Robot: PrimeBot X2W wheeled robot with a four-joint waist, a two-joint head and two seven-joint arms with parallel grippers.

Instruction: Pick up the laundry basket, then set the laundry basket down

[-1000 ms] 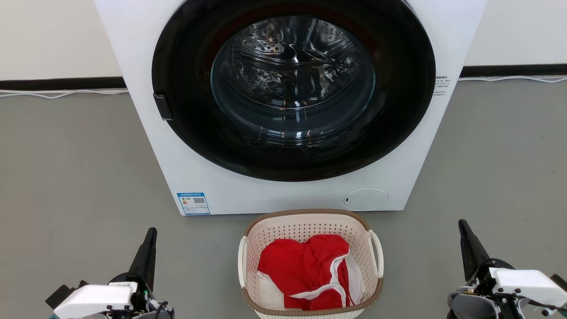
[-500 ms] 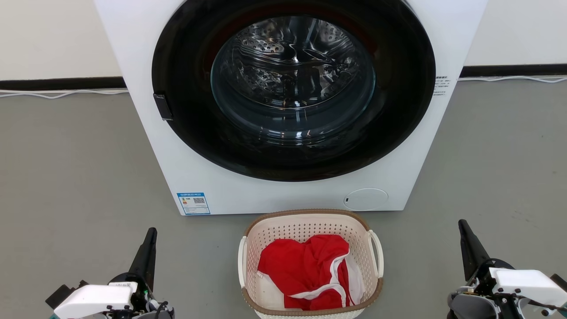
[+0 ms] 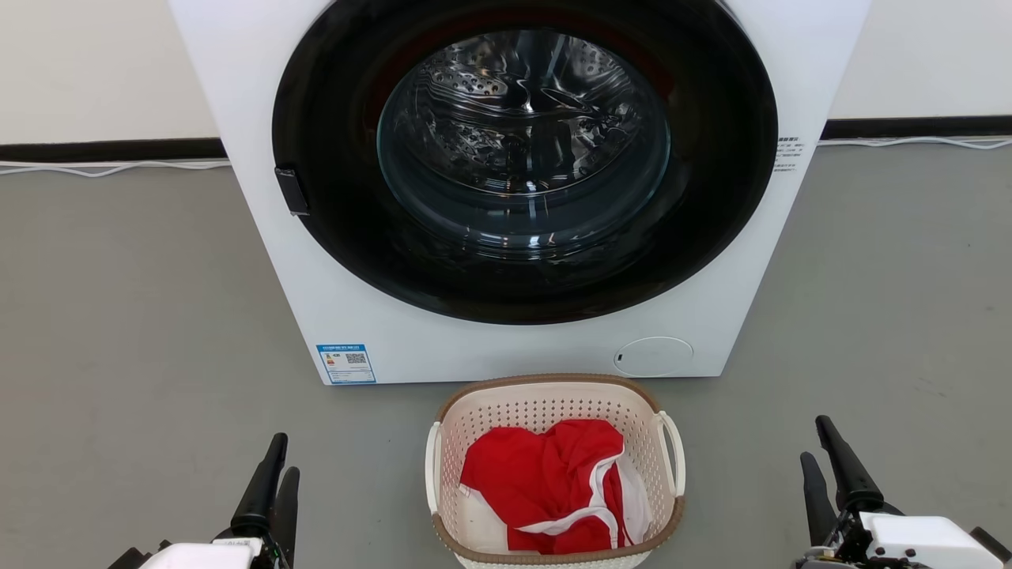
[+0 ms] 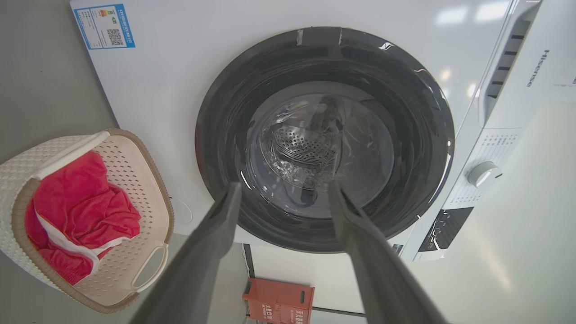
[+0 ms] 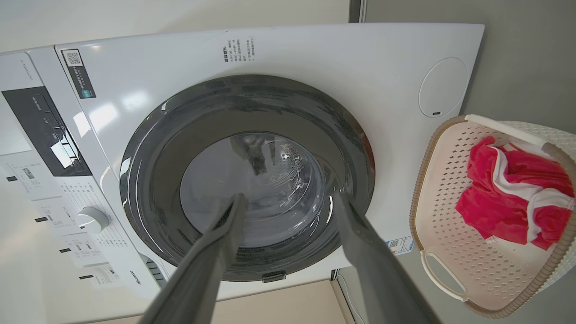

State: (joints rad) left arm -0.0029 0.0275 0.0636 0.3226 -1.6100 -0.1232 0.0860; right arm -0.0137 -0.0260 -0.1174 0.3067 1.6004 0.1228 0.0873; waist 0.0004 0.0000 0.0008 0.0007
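the laundry basket point(image 3: 545, 411) stood on the grey floor point(image 3: 142, 316), just before the base of the washing machine point(image 3: 443, 356). i could not tell if its far rim touched the machine. a red garment point(image 3: 538, 482) with white trim lay loose inside it.

in my judgement the main danger was an uneven lift. the basket looked light, and its loop handles, the left handle point(image 3: 432, 466) and the right handle point(image 3: 674, 454), lay close against the walls. a finger that came from the side could miss the narrow loop and push the basket away, or press it against the machine. if only one side caught, or one arm rose before the other, the basket would probably tilt and the garment could slide out. the near part of the basket was also cut by the lower edge of the head view, so aiming there would be less sure.

the left gripper point(image 3: 285, 454) was low at the robot's left and the right gripper point(image 3: 814, 438) low at its right, each well apart from the basket. both pointed forward at the machine door, not at the handles. in the wrist views the machine appeared turned on its side, so each wrist seemed rolled. the fingers of both were spread, and they held nothing.
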